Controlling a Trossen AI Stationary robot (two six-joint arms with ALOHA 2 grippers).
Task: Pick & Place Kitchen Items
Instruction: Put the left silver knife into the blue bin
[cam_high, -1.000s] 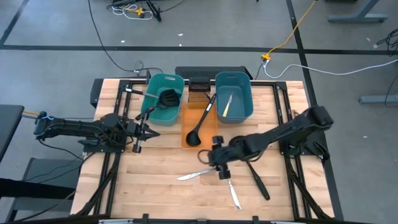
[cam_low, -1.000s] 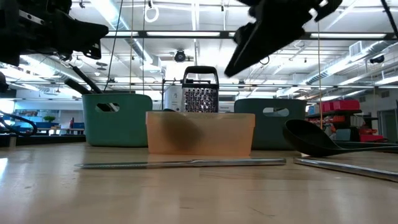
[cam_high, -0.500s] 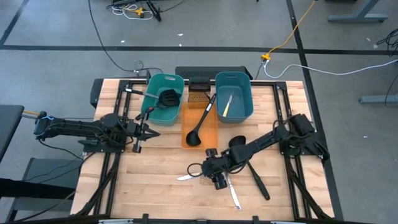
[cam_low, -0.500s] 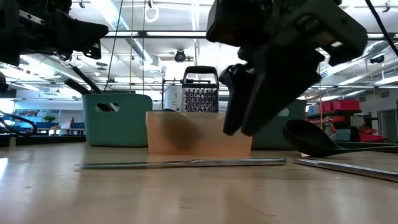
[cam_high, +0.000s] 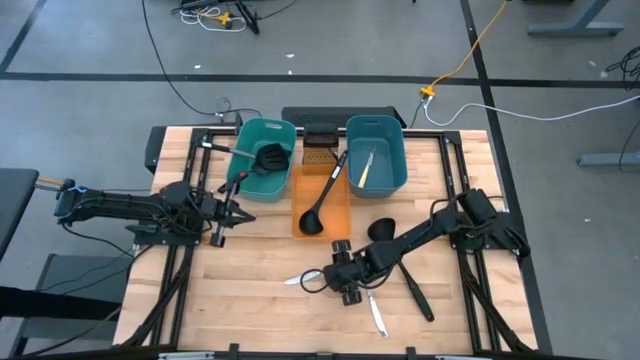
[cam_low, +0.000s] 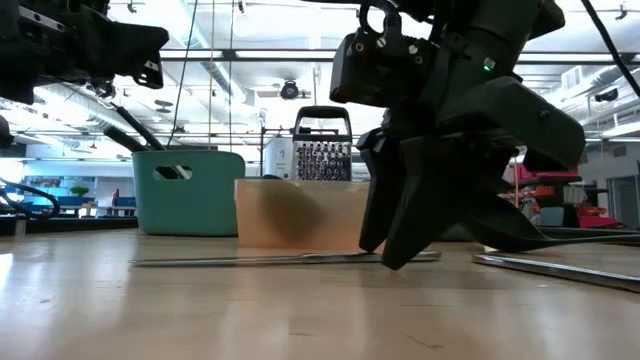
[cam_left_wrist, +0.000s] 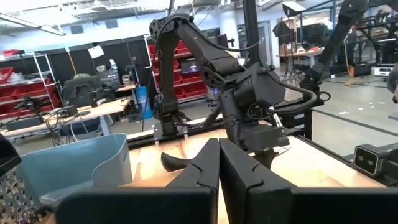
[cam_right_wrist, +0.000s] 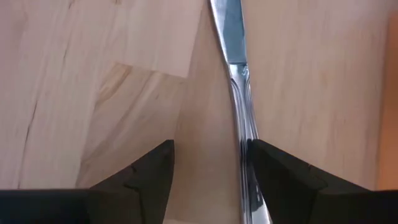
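Silver knife (cam_right_wrist: 239, 93) lies flat on the wood table (cam_high: 250, 310), near the middle, blade end pointing toward the left arm's side. Right gripper (cam_high: 345, 285) sits low over its handle end, fingers (cam_right_wrist: 283, 171) spread wide; in the right wrist view the handle runs between them, close against one finger, the other clear of it. No grip yet; knife is flat on the table. Low view shows the same: knife (cam_low: 250, 260) on the wood, right gripper (cam_low: 400, 235) down at its handle with the tips at table level.

Second silver knife (cam_high: 377, 315) lies just beside the right gripper, toward the front edge. Black ladle (cam_high: 400, 262) lies on the table under the right arm.

Behind these, orange tub (cam_high: 336, 225) holds another black ladle (cam_high: 322, 200), handle leaning out over the rim toward the back. Left teal tub (cam_high: 247, 160) has a black spatula (cam_high: 268, 157) in it. Right teal tub (cam_high: 395, 150) has a knife (cam_high: 364, 165) in it.

Left gripper (cam_high: 240, 213) hovers above the table in front of the left teal tub, fingers (cam_left_wrist: 205, 168) closed together, holding nothing.
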